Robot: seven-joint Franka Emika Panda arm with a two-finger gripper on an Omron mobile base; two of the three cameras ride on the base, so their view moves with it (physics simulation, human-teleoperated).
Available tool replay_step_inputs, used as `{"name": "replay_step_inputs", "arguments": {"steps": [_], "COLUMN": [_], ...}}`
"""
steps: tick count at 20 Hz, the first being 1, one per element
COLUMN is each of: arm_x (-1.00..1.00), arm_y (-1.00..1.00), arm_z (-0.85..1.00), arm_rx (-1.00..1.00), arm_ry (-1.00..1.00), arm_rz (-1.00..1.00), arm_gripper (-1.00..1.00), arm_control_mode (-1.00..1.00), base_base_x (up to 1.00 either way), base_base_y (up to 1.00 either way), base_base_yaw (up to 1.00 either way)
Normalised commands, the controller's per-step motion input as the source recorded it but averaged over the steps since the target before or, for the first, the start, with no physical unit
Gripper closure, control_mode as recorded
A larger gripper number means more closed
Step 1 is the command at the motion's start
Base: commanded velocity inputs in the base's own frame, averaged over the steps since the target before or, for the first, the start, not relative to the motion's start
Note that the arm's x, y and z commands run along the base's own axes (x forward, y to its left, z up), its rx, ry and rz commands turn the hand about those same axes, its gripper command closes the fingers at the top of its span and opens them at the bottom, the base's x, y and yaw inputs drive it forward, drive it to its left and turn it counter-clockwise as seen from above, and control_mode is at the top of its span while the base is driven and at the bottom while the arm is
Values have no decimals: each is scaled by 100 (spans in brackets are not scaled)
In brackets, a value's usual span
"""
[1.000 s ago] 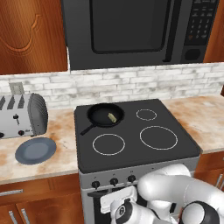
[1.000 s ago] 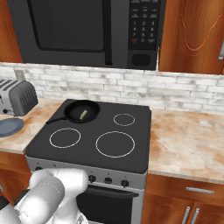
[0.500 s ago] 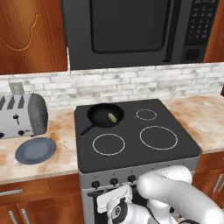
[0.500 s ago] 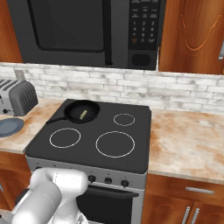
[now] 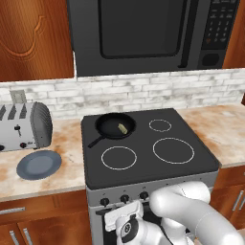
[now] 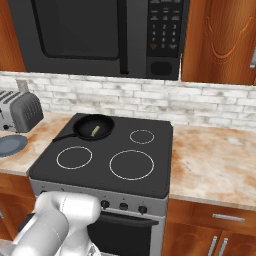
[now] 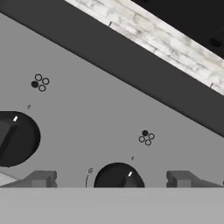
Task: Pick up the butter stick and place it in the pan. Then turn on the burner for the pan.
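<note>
One butter stick point(image 5: 122, 128) lies inside the one black pan point(image 5: 115, 126), sitting on the rear left burner of the stove point(image 5: 143, 143), handle pointing forward-left. Four burner rings are marked on the black top. Down at the front panel, the gripper point(image 7: 112, 179) faces the knobs: two in the hand view, with the fingers point(image 7: 41, 178) spread wide and released either side of the nearer knob point(image 7: 118, 177), clear of it. Three knobs point(image 5: 124, 198) count up in the left base view. One blue-grey plate point(image 5: 39, 164), one toaster point(image 5: 24, 126), one microwave point(image 5: 143, 33) overhead; its keypad writing is too small to read.
</note>
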Motion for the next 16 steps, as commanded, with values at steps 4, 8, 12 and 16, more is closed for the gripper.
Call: {"name": "replay_step_inputs", "arguments": {"steps": [4, 8, 12, 16], "arm_x": [18, 21, 22, 25], "arm_y": [-38, -42, -54, -54], "arm_z": [-1, -4, -10, -7], "arm_rx": [15, 16, 15, 14], "arm_ry": [0, -1, -3, -3], "arm_rz": [0, 0, 2, 4], "arm_gripper": [-100, -100, -100, -100], "arm_control_mode": [-100, -100, -100, -100], "base_base_x": [0, 0, 0, 0], "base_base_y": [0, 0, 0, 0], "base_base_yaw": [0, 0, 0, 0]}}
